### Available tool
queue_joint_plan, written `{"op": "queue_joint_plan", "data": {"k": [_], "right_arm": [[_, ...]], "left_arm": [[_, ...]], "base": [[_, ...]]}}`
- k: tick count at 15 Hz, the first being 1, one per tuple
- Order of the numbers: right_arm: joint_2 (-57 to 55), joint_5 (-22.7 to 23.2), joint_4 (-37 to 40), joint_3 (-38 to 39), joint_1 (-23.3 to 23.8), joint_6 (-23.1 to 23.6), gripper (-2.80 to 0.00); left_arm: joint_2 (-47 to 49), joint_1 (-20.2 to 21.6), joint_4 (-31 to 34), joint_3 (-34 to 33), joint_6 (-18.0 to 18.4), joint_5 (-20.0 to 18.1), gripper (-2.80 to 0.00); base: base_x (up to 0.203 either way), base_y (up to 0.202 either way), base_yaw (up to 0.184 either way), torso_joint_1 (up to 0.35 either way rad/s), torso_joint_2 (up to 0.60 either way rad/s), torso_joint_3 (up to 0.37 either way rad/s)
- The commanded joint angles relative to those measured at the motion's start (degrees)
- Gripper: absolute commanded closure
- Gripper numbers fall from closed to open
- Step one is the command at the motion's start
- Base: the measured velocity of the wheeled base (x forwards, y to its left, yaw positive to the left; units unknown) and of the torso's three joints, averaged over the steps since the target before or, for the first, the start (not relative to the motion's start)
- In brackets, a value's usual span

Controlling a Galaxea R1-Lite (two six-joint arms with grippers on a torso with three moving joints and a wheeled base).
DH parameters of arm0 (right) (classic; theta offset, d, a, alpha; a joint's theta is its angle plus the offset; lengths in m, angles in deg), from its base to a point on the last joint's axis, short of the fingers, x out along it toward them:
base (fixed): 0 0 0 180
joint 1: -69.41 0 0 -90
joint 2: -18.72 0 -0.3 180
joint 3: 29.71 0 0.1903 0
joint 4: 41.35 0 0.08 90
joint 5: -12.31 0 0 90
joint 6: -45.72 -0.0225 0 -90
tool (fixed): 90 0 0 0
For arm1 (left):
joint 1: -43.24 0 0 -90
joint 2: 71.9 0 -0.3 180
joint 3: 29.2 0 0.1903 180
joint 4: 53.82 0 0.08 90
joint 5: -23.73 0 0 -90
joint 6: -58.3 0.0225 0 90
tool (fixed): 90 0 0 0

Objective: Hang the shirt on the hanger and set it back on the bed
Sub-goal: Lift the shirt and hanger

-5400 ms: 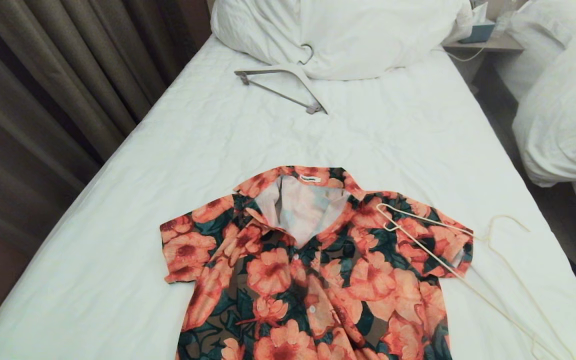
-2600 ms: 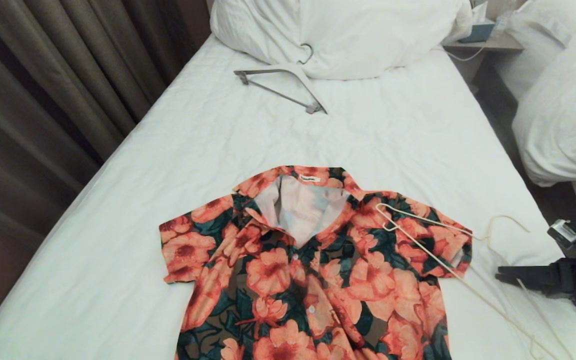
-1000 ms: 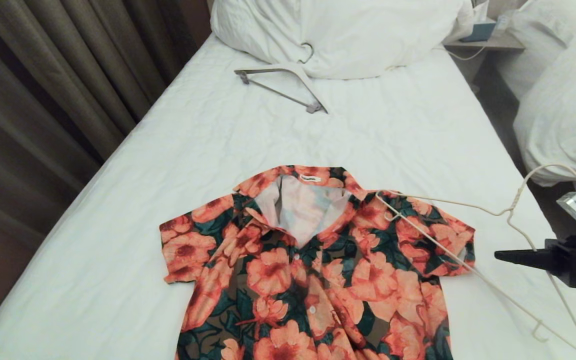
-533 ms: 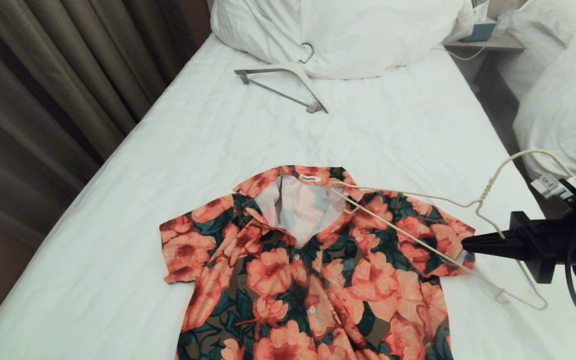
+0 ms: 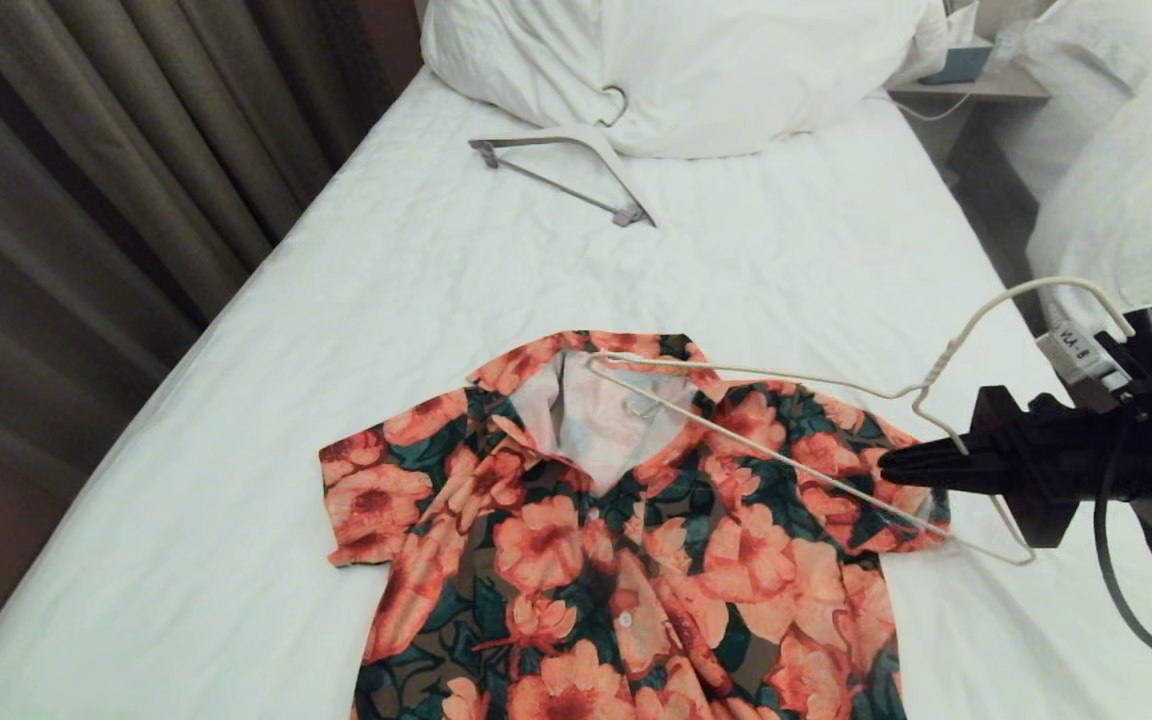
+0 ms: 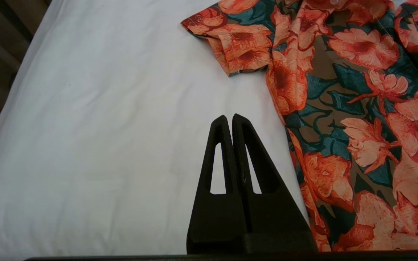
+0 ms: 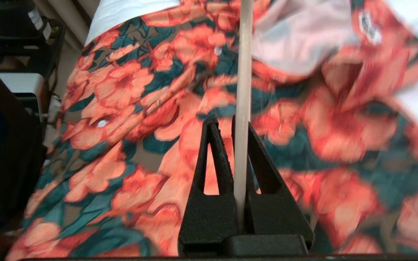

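Pinching the hanger by its thin wire, the right gripper is carrying it over the shirt lying on the bed, risking the wire pivoting and snagging the collar, while the left gripper is idling closed.

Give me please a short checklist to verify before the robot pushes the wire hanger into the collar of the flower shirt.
1. Right claw shut on the hanger: ok, the wire sits between its fingers.
2. Far end of the hanger at the open collar of the shirt: ok, it lies over the pale inside.
3. Hanger end already under the fabric: not ok, it looks to be on top.
4. Shirt lying flat on the bed, collar open: ok.
5. Left claw ready to lift the collar: not ok, it is shut, above the sheet beside the sleeve.
6. Grey hanger out of the way: ok, it lies near the pillow.
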Motion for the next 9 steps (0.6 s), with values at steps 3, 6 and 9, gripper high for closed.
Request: {"op": "queue_joint_plan", "data": {"k": [3,6,9], "right_arm": [[0.6,-0.1,-0.8,-1.0,-1.0,0.3,0.0],[0.9,-0.2,-0.7,-1.6,-0.9,0.1,0.0],[0.7,-0.3,-0.6,-2.3,-0.8,0.1,0.0]], "left_arm": [[0.1,0.0,-1.4,-0.5,1.5,-0.4,0.0],[4.1,0.0,-1.2,0.9,3.9,-2.9,0.0],[21.6,-1.1,-1.6,7.6,-1.9,-7.9,0.0]], "base": [[0.0,0.0,0.0,0.0,0.0,0.0],[0.0,0.0,0.0,0.0,0.0,0.0],[0.0,0.0,0.0,0.0,0.0,0.0]]}}
